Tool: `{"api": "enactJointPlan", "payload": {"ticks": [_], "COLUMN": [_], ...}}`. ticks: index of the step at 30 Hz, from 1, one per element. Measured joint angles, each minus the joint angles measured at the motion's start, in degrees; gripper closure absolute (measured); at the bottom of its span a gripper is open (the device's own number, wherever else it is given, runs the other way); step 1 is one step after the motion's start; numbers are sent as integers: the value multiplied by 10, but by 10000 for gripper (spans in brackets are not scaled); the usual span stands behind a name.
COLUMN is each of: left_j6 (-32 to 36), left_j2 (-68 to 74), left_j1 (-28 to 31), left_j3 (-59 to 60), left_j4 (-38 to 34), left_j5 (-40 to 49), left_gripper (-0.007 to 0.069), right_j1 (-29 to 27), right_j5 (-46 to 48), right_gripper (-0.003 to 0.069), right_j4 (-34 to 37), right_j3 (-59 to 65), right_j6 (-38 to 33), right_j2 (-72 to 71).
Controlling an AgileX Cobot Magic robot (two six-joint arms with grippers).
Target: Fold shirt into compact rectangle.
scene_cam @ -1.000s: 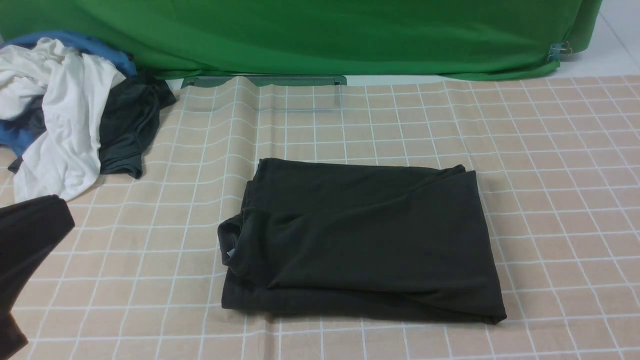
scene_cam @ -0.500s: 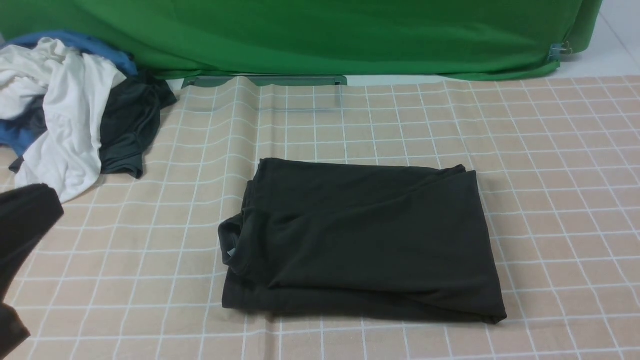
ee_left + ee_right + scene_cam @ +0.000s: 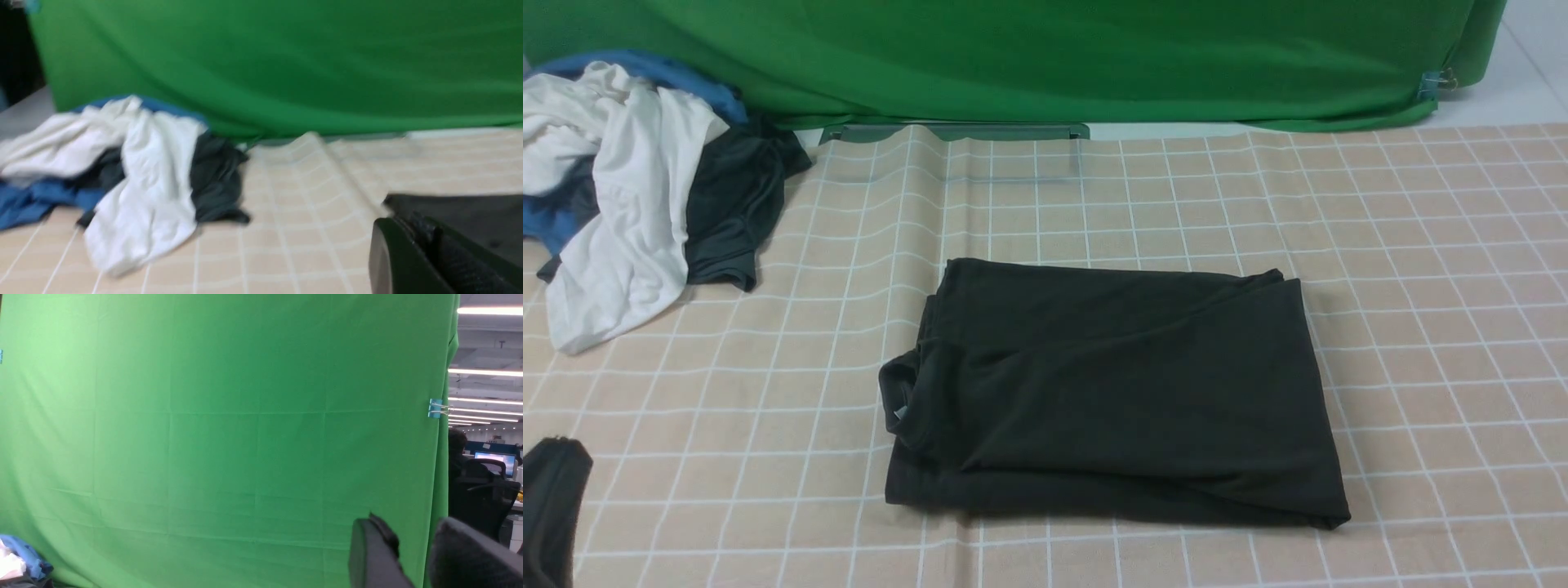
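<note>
Left gripper low at near table edge, jaws closed, empty; right gripper raised, jaws parted, empty. Shirt folded; neck label unreadable.

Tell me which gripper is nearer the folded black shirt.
Left. The left gripper sits low off the shirt's left side, shut and clear of it. The right gripper is raised, facing the green backdrop.

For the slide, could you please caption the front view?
Black shirt folded into a rectangle on the checked tablecloth; clothes pile far-left.
</note>
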Motion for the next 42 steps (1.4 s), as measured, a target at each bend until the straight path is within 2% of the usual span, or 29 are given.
{"api": "enactJointPlan", "payload": {"ticks": [6,30,34,38,42], "left_j6": [0,1,1,1,1], "left_j2": [-5,-5,-5,-5,-5], "left_j1": [12,13,13,13,13], "left_j3": [3,3,3,3,3], "left_j4": [12,18,19,19,19], "left_j5": [66,69,69,69,69], "left_gripper": [605,605,605,605,604], "right_j1": [0,0,-1,-35,-83], "right_j5": [0,-1,10,75,97], "right_gripper": [408,408,408,408,408], "right_j4": [0,0,-2,-6,-8], "right_j3": [0,0,0,8,54], "right_j6": [-1,-1,-22,-63,-76], "right_j2": [0,0,0,-2,-4]}}
